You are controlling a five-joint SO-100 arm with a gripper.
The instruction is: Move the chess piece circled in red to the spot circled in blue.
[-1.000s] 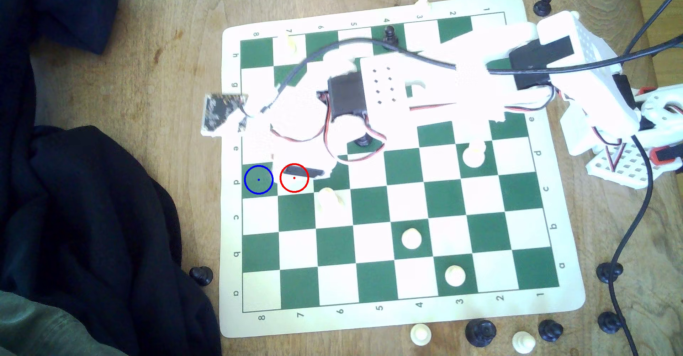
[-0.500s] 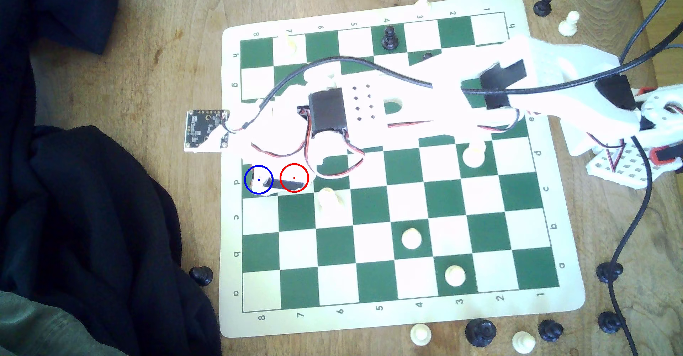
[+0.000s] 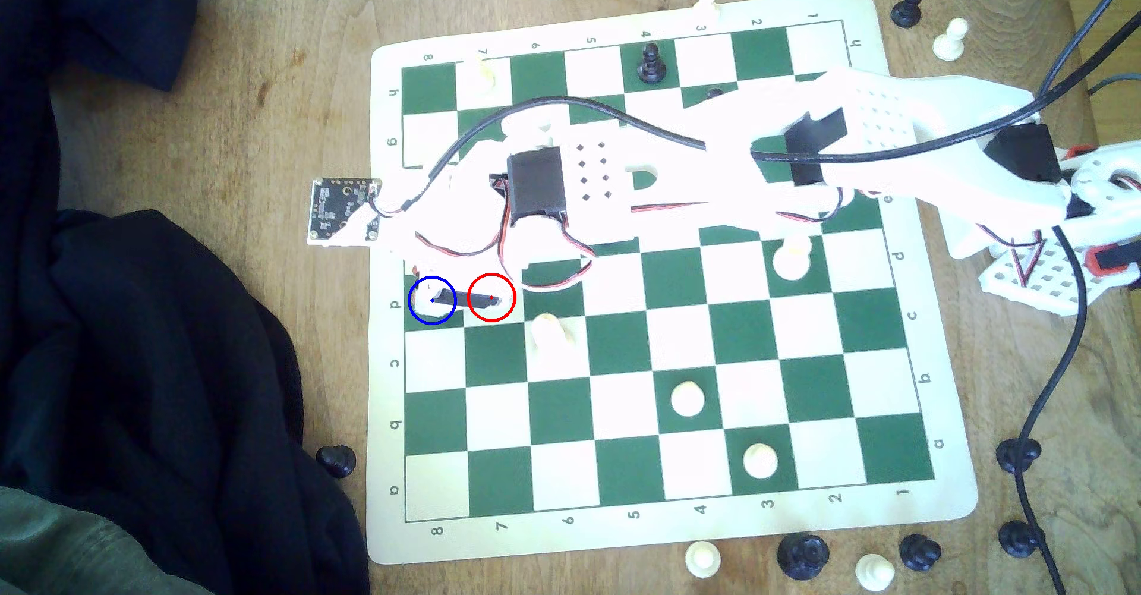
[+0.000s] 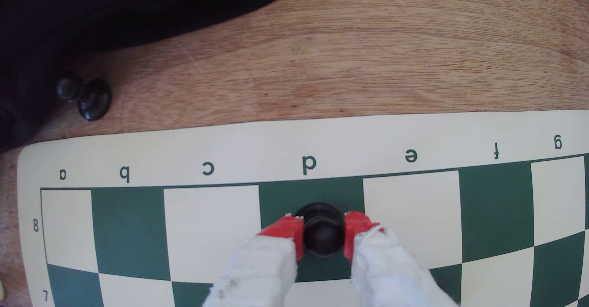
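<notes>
The gripper (image 4: pixel 323 233) pinched the pawn (image 4: pixel 322 235) between its red pads (image 4: pixel 352 230), over the green d8 square at the board's (image 4: pixel 191 147) edge, the blue ring (image 3: pixel 432 300); a skewed release might topple it; whether its base touched was unclear.

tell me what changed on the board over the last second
The gripper carried the black pawn from beside the red ring toward the exterior view's left, over the blue-ringed d8 square; its red fingertips still clamp the head. The white pieces and the chess mat stayed put.
</notes>
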